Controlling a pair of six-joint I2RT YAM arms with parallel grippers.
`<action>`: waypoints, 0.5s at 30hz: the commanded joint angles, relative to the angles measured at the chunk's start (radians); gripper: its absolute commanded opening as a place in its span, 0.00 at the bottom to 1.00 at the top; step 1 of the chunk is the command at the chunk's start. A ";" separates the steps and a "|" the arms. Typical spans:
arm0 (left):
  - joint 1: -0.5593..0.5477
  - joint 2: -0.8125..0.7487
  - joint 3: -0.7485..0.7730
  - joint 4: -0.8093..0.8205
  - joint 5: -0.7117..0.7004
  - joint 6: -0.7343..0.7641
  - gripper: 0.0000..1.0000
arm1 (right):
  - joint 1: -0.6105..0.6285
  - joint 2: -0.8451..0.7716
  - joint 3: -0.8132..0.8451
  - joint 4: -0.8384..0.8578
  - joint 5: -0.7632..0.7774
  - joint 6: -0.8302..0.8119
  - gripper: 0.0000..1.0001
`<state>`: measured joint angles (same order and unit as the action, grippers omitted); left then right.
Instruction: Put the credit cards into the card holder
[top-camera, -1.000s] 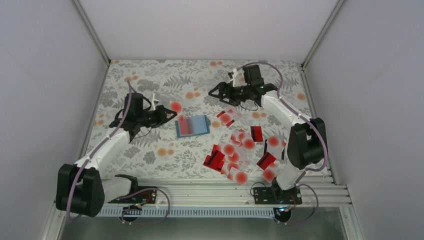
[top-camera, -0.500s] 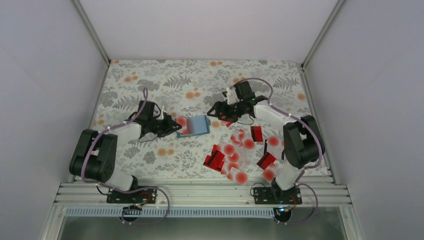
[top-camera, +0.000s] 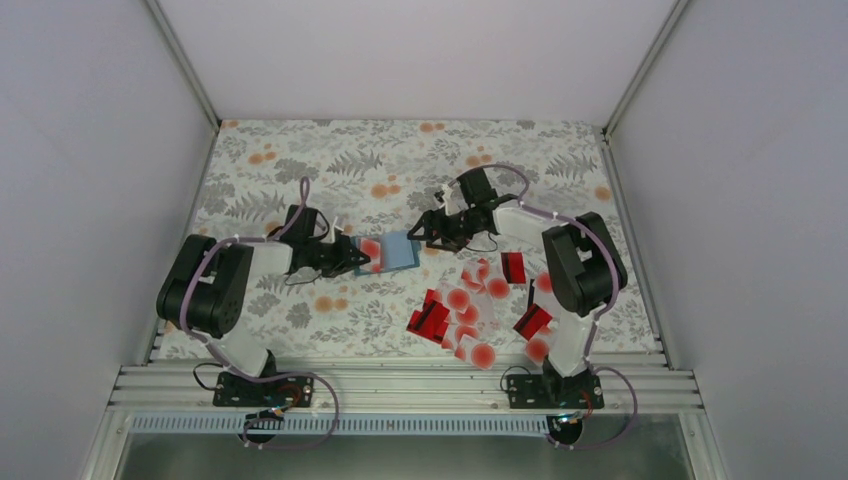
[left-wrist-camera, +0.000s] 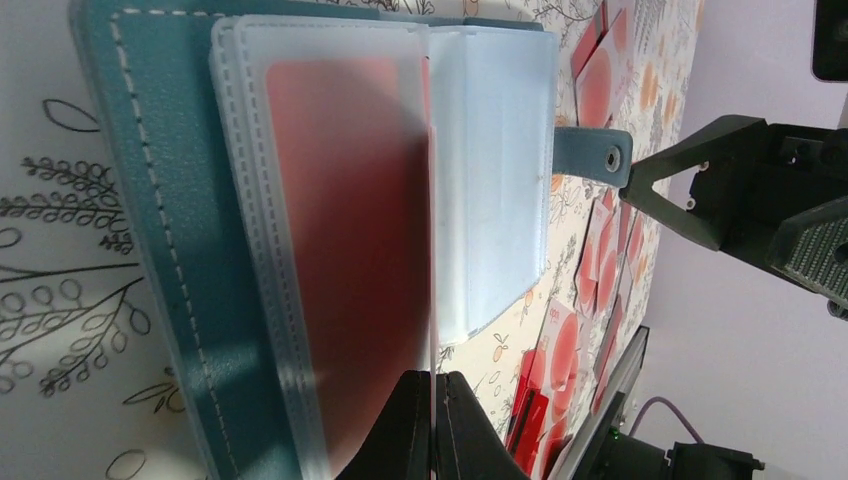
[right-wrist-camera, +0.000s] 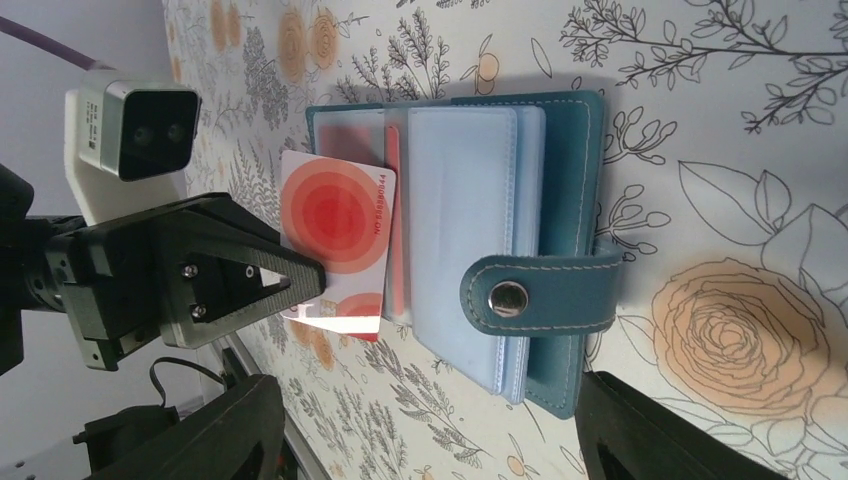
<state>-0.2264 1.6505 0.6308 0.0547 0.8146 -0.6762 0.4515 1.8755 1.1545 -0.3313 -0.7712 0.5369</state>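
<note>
Card holder: it lies open on the flowered cloth with the clear sleeves up. Its snap tab is folded over the edge on the right arm's side.
Left gripper: the jaws are pressed together on one corner of a pale credit card with a red dot. The card is tilted over the half of the card holder on the left arm's side. We cannot tell if its edge is inside a pocket.
Right gripper: the jaws are spread wide, one finger at each side of the snap end of the card holder. They hold nothing, and we cannot tell if they touch it.
Red card: it sits in a sleeve of the card holder, just beside the held card, so we judge that we must aim at a free pocket.
Loose credit cards: they lie in a heap well apart from the card holder, toward the right arm's base.
Good way, in our judgement: we keep the card level with the sleeve mouth, enter one corner first and slide slowly. The right gripper steadies the card holder so that it does not slip on the cloth.
Risk: the pinch is at a corner, so the card may turn. It may also go between two sleeves and not into one.
</note>
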 joint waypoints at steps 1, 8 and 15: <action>-0.004 0.034 0.029 0.047 0.041 0.040 0.02 | 0.010 0.025 0.029 0.031 -0.027 -0.009 0.74; -0.004 0.075 0.034 0.072 0.063 0.047 0.02 | 0.010 0.058 0.033 0.037 -0.037 -0.014 0.73; -0.004 0.077 0.042 0.080 0.069 0.052 0.02 | 0.010 0.087 0.035 0.042 -0.046 -0.014 0.72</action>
<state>-0.2272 1.7214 0.6529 0.0967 0.8593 -0.6540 0.4515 1.9396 1.1637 -0.3103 -0.8024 0.5327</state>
